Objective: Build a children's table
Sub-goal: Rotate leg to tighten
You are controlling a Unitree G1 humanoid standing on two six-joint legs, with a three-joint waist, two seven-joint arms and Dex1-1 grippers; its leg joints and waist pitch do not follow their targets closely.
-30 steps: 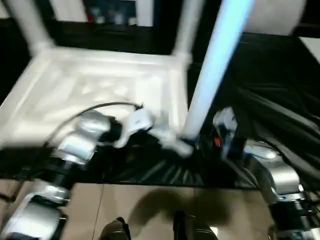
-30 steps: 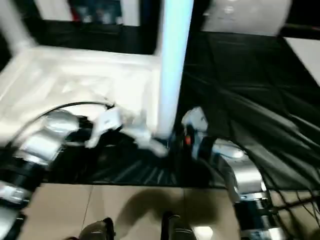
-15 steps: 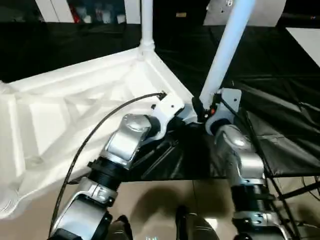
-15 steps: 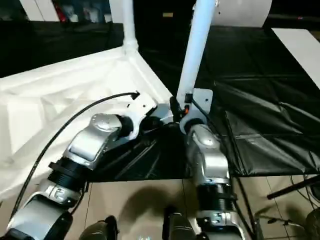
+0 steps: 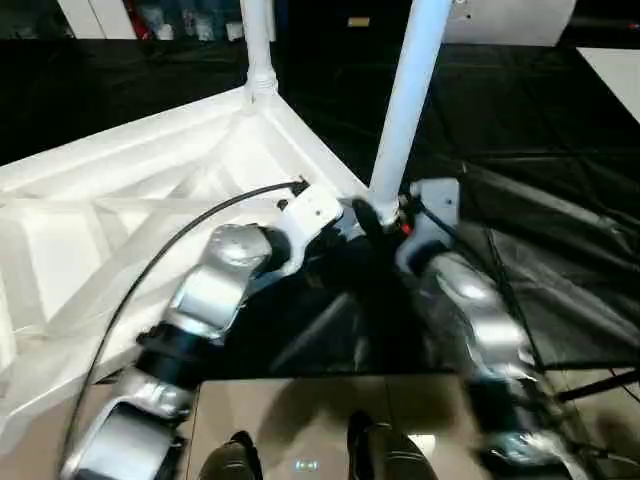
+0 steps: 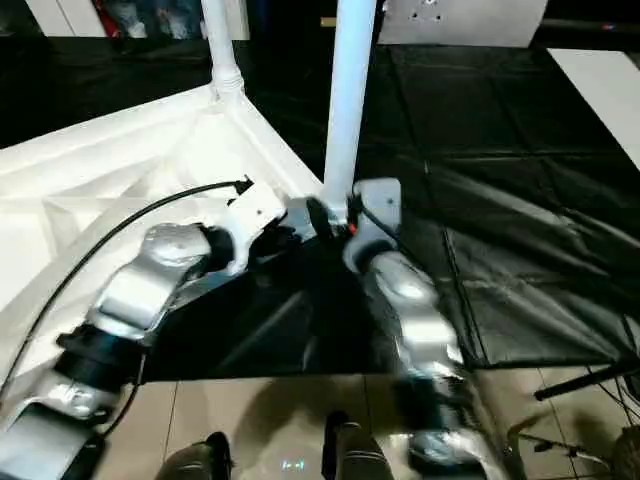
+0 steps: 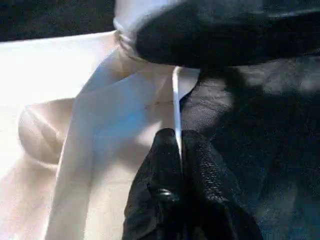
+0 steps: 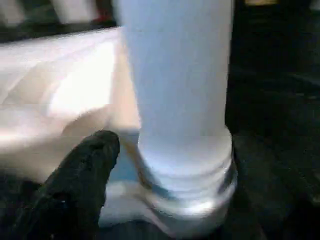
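Centre frame, the left gripper (image 7: 180, 150) pinches the upturned tabletop's rim (image 7: 176, 100) while the right gripper (image 5: 385, 215), its jaws apart, flanks the leg (image 5: 405, 100); seating it probably demands keeping it upright.

Black wrinkled sheeting (image 6: 520, 240) covering work surface; beige tiled floor (image 6: 260, 420) in front.

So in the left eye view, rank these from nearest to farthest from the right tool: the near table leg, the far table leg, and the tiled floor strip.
1. Near table leg: right at the right tool, standing in the tabletop corner.
2. Tiled floor strip: below, by the robot's feet.
3. Far table leg: at the tabletop's far corner, toward the robot's left.
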